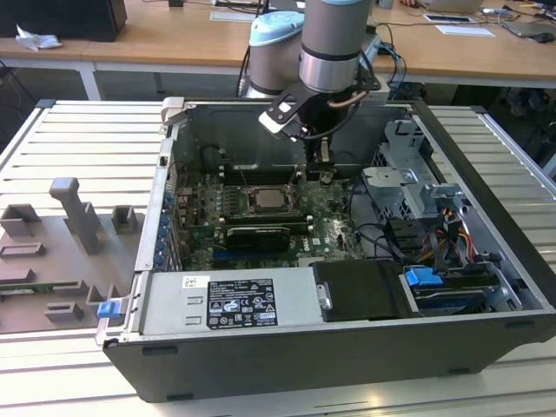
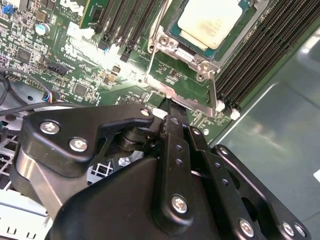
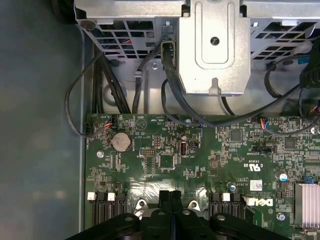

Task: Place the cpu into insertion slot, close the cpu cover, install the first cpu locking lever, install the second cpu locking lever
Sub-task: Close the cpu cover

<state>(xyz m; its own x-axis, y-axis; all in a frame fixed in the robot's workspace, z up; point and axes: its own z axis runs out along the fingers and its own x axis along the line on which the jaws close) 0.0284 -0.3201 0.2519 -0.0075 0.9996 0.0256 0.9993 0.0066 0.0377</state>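
The cpu, pale and square, lies in the insertion slot on the green motherboard. The cpu cover, a silver frame, stands open beside the chip, whose top is uncovered. A thin metal lever runs along one side of the socket, and another runs along the opposite side. My gripper is shut, its black fingers pressed together. Its tip hovers at the socket's silver rim, on the exterior view's right of the cpu. Nothing shows between the fingers.
Black memory slots flank the socket. A long black expansion card lies in front of it, then the power supply. A metal drive cage with cables stands close to the gripper. Grey fixtures sit outside the case.
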